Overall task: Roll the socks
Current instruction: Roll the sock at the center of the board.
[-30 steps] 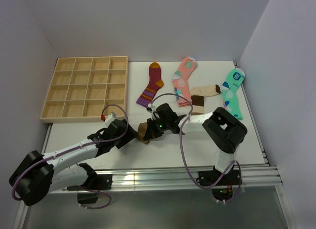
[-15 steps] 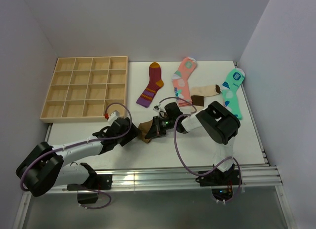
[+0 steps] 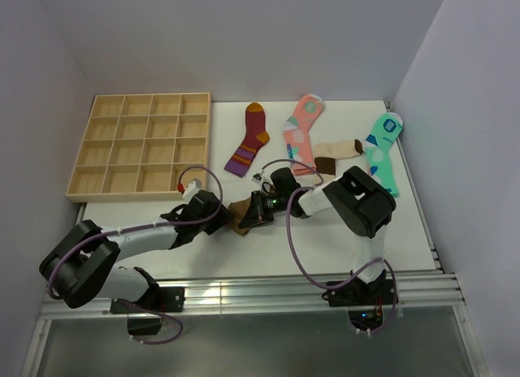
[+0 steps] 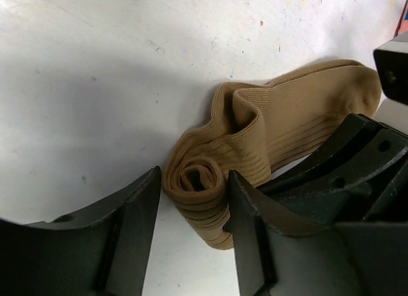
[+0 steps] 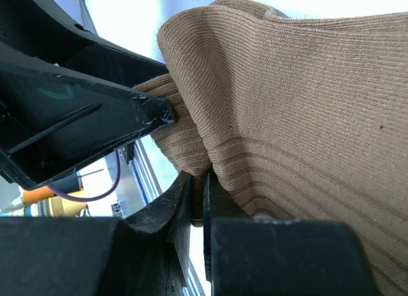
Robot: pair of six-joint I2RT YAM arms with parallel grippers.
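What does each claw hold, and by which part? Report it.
The right claw pinches a fold in the unrolled part of the brown sock. The left claw brackets the sock's rolled end; whether it grips cannot be told.

Brown ribbed sock [image 4: 268,133]: one end coiled, rest rumpled, by wooden tray [image 3: 142,145] near-right corner. Beige sock [image 3: 337,152], dark toe and band: flat, far right of tray.

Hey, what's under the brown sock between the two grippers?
White table shows all around the brown sock, whose near end is rolled. Whatever lies beneath its folds is covered.
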